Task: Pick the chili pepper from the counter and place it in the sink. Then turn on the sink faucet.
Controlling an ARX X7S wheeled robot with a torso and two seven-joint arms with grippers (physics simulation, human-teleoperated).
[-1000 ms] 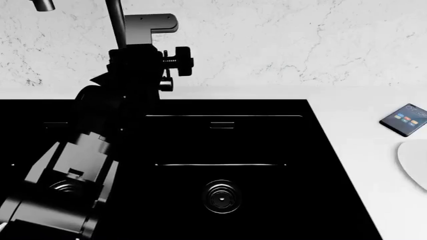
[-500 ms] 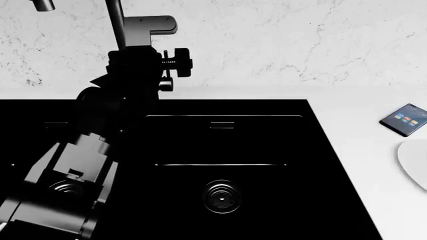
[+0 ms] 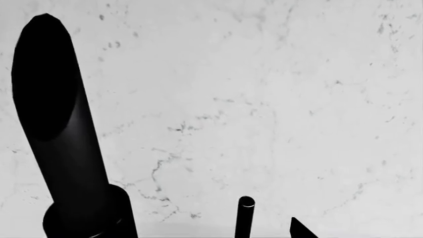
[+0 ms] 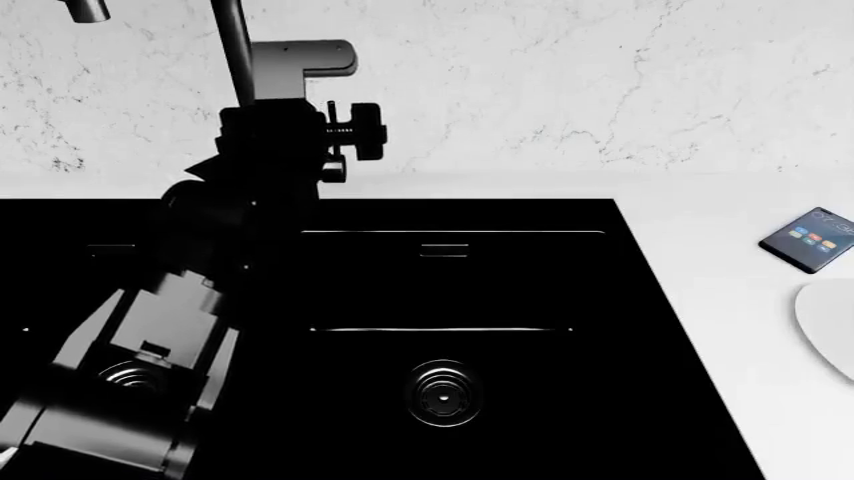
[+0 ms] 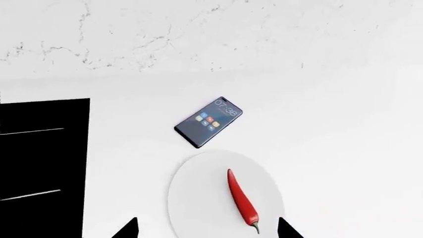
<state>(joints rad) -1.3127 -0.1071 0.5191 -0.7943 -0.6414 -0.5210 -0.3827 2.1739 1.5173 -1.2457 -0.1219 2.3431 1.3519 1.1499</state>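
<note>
Your left arm (image 4: 254, 180) has crept down the sink faucet (image 4: 238, 50), jaws unreadable; glossy red chili pepper (image 5: 242, 201) lies mid-plate (image 5: 198, 198), your right jaws wide above it.

Left arm (image 4: 200, 280) crowding the sink faucet (image 4: 238, 50), sink (image 4: 534, 300) basin open, phone (image 5: 208, 122) just beside plate (image 5: 198, 198)

your white surface (image 5: 343, 129) carries a phone (image 5: 208, 122) just beside a white plate (image 5: 198, 198), both near the black sink (image 5: 39, 163) set into it.
</note>
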